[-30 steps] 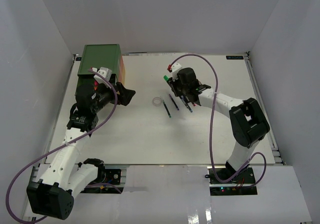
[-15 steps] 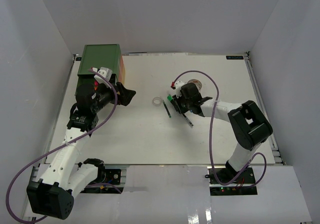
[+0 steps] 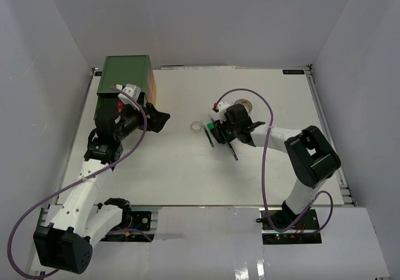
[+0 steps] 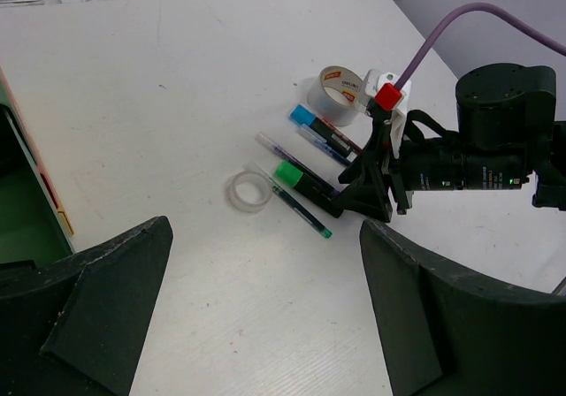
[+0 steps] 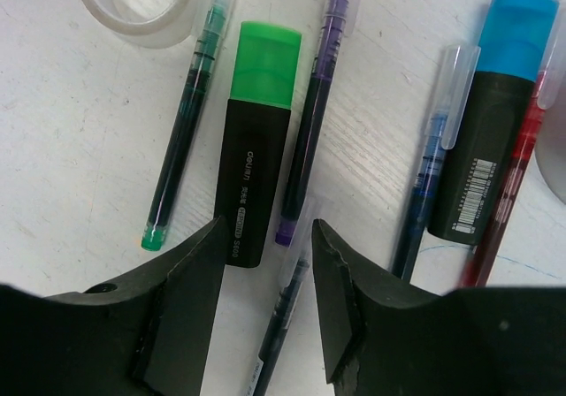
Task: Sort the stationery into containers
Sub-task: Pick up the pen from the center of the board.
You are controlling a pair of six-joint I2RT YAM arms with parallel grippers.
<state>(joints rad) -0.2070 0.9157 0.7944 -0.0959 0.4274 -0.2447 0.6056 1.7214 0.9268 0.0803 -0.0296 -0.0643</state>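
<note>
Your right tool [image 5: 267,230] is half open over the green-capped marker [image 5: 255,162], gripping nothing; your left tool [image 4: 263,237] is wide open and empty.

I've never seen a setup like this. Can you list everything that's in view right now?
box chest: one, green top, orange side, far left corner.
tape roll: one, grey, beyond the pens.
clear tape ring: one, see-through, beside the green pen.
green-capped marker: one, black body, between two pens.
blue-capped marker: one, black body, near the tape roll.
Thin pens: five seen: green pen, purple pen, blue pen, red pen, dark pen.
table: one, white.
left gripper: open, empty, by the chest.
right gripper: open, over the pens.
</note>
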